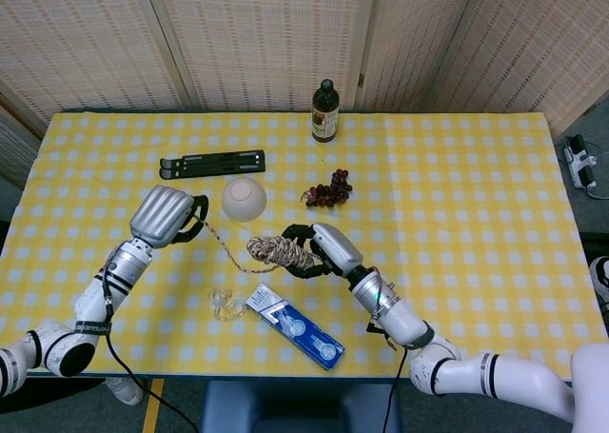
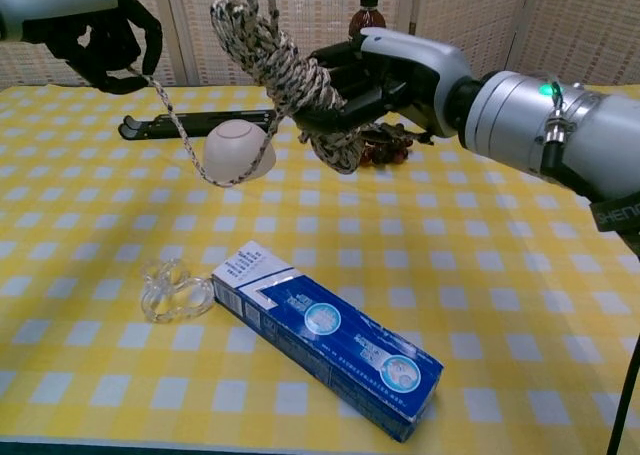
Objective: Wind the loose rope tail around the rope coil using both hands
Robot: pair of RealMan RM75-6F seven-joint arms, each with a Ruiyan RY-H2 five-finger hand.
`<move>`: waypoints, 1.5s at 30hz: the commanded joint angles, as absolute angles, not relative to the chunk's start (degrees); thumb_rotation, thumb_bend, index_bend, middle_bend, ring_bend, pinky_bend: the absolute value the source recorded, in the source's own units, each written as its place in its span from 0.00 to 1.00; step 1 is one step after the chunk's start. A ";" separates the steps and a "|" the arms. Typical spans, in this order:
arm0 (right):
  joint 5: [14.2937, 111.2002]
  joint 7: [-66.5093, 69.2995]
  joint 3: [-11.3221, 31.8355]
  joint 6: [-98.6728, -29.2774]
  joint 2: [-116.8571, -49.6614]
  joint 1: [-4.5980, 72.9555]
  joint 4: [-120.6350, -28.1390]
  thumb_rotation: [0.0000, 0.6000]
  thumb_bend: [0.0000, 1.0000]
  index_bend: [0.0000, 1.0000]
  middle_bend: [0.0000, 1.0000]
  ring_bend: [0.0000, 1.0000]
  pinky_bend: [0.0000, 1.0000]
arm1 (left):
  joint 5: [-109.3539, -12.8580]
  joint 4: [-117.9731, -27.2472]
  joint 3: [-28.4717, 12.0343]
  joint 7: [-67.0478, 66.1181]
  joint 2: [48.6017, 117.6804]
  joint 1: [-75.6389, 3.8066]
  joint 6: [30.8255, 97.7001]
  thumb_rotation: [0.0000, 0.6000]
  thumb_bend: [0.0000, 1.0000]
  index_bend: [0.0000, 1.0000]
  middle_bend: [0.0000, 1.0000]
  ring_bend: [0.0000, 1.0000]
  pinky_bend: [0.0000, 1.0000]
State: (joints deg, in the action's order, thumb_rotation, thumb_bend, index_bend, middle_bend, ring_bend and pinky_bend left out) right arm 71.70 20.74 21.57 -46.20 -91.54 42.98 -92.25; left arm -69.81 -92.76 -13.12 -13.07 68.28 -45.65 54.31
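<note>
Rope coil up in my right hand, tail in my left.

From the head view, my right hand has its fingers wrapped around the rope coil, lifted above the bench and lying sideways, while my left hand has its fingers curled closed on the loose rope tail, which sags between them. From the chest view, the rope coil tilts in my right hand, and my left hand pinches the rope tail up high (the slack loops down near the white bowl). I think that slack could snag the bowl or make a sloppy wrap, and a loose grip could drop the coil.
</note>
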 commanded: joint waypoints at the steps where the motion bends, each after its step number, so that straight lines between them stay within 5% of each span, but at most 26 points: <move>1: 68.97 16.55 20.35 -44.72 -91.13 45.02 -93.84 1.00 0.51 1.00 0.86 0.99 0.87 | -70.31 -94.79 -13.88 -17.69 68.83 -47.11 56.72 1.00 0.52 0.63 0.88 0.76 0.70; 30: 40.89 -0.93 20.91 -43.70 -98.17 58.44 -92.50 1.00 0.51 1.00 0.87 1.00 0.89 | -75.80 -102.93 -14.05 -26.44 71.97 -49.98 62.06 1.00 0.52 0.61 0.88 0.76 0.70; 45: 28.26 6.98 29.07 -51.34 -107.40 58.18 -87.18 1.00 0.51 1.00 0.87 1.00 0.89 | -80.46 -102.42 -11.39 -23.54 75.30 -47.32 66.11 1.00 0.52 0.62 0.88 0.76 0.70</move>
